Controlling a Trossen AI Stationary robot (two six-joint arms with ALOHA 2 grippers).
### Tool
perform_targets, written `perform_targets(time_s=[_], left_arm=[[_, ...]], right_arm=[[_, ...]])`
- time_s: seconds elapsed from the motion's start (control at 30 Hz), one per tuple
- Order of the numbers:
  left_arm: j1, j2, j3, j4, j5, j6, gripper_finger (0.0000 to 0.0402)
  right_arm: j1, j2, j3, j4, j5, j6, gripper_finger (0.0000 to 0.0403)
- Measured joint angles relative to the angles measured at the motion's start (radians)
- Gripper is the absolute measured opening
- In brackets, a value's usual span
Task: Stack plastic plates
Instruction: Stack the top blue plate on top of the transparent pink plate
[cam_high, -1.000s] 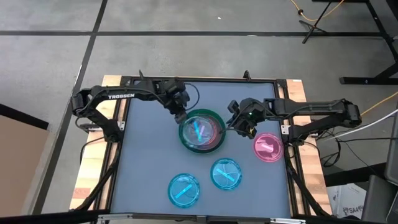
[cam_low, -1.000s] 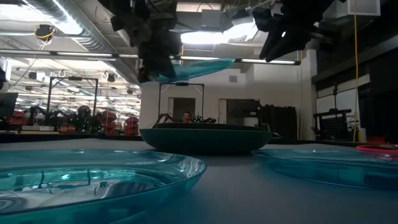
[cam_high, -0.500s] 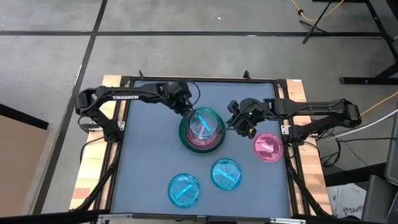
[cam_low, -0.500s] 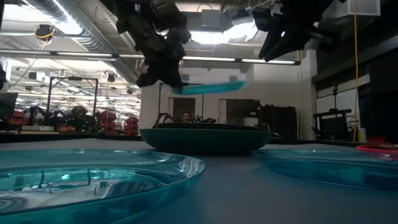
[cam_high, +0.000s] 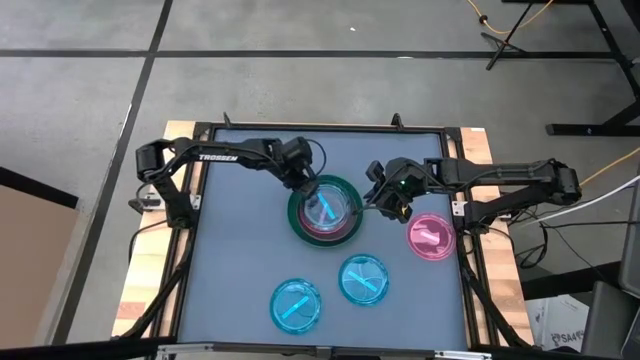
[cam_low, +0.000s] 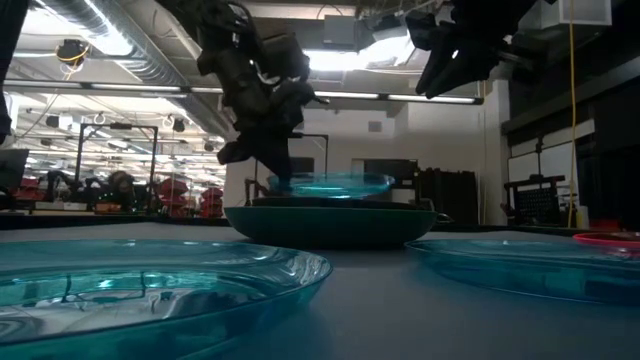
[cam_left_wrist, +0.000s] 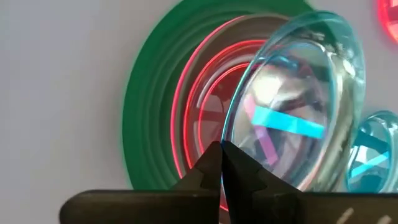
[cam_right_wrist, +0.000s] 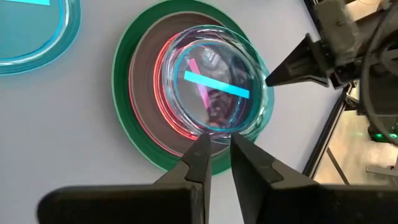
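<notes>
A stack of plates sits mid-table: a big dark green plate (cam_high: 296, 222) at the bottom, with grey and pink plates (cam_left_wrist: 193, 118) nested in it. My left gripper (cam_high: 306, 186) hovers at the stack's far-left rim, shut on a translucent cyan plate (cam_low: 330, 184). That plate hangs nearly level, low over the stack; whether it touches the stack I cannot tell. My right gripper (cam_high: 384, 203) waits just right of the stack, its fingers slightly open and holding nothing. On the table lie a pink plate (cam_high: 432, 238) and two cyan plates (cam_high: 363, 280) (cam_high: 296, 305). My left gripper pinches the cyan plate by its rim (cam_left_wrist: 227, 135) between its two fingers, at the plate's far-left side. The fingers (cam_low: 272, 160) slant down from the table's far left. The plate reaches out from them over the stack, nearly level.
The pink plate lies near the table's right edge, below my right arm. The two cyan plates lie toward the near edge, one large in the low view (cam_low: 150, 280). Bare grey tabletop (cam_high: 235, 260) fills the left third. Wooden table borders (cam_high: 150, 290) run along both sides.
My left gripper has moved down and toward the table's right and near edge, over the green stack, staying shut on the cyan plate. The plate, held high and tilted a second ago, has come down to just above the stack and levelled out.
</notes>
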Motion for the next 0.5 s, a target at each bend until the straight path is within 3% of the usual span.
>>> perform_targets(time_s=[0.5], left_arm=[[-0.02, 0.021, -0.001, -0.016, -0.054, 0.0, 0.0]], right_arm=[[0.0, 0.0, 0.0, 0.001, 0.0, 0.0, 0.0051]])
